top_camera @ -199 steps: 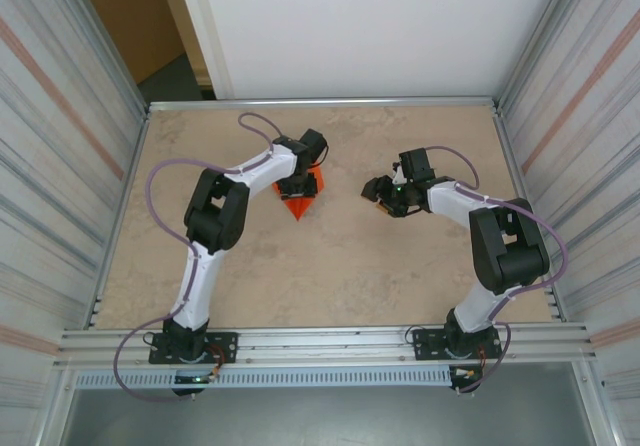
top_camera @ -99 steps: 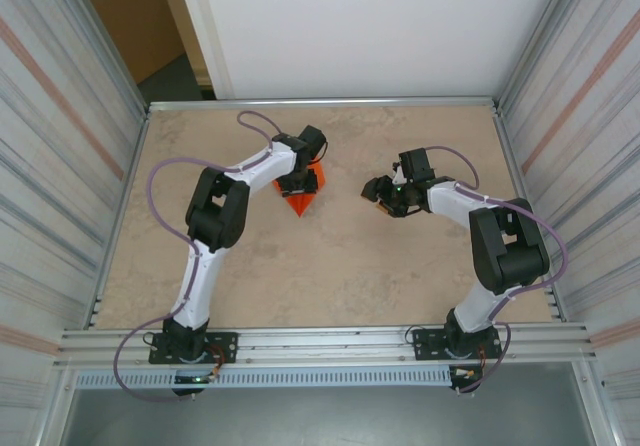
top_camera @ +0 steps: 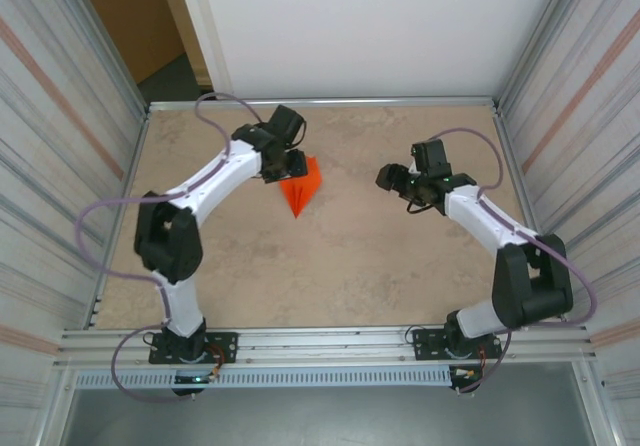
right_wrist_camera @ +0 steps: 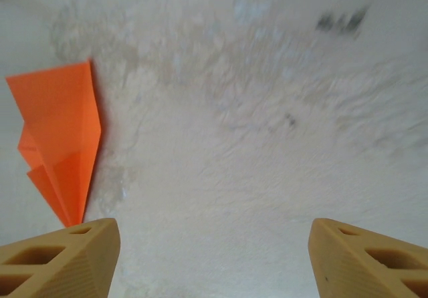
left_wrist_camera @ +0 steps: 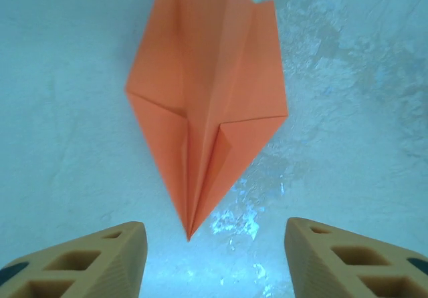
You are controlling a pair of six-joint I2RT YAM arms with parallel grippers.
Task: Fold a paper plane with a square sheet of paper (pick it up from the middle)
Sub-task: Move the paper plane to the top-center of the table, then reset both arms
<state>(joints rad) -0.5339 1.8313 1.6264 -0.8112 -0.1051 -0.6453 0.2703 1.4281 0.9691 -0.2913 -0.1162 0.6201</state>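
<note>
The left gripper [left_wrist_camera: 214, 264] stands wide open with nothing between its fingers, poised above the paper plane [left_wrist_camera: 207, 111]. The plane lies flat on the table [top_camera: 330, 266], left of centre, with its nose pointing near. The right gripper [right_wrist_camera: 214, 261] is also wide open and empty, well apart to the right. The plane looks feather-light, thin and easily crumpled, and it would likely skid on the smooth table. Its stacked layers along the centre crease should be the stiffest part, so a gentle pinch there, where the flaps lift slightly, seems the safest hold. Nothing lies between either gripper and the plane, and the metal side walls [top_camera: 60, 166] stand well away.
</note>
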